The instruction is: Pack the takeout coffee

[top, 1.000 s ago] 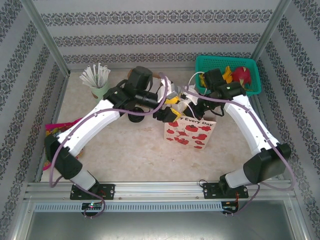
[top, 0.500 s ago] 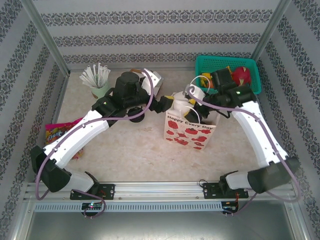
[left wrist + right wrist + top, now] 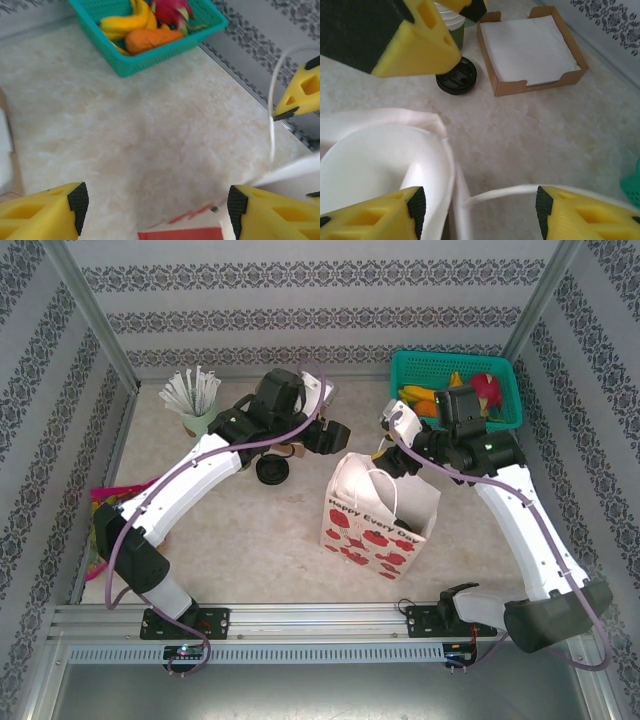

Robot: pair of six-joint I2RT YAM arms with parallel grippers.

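Our left claw [image 3: 155, 200] and right claw [image 3: 480, 205] both gape empty by the open bag [image 3: 380, 515]. A stack of spare cups stands at top left beside a lid [image 3: 456, 76], unpacked. We judge the coffee cup is already in the bag.

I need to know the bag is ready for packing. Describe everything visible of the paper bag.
The paper bag is white, its near face printed with red shapes and the words Happy Every Day. It stands upright near the middle of the table, slightly turned, mouth open upward, the inside white. Thin white cord handles rise from the rim; one runs between the open fingers of the right gripper, contact unclear.
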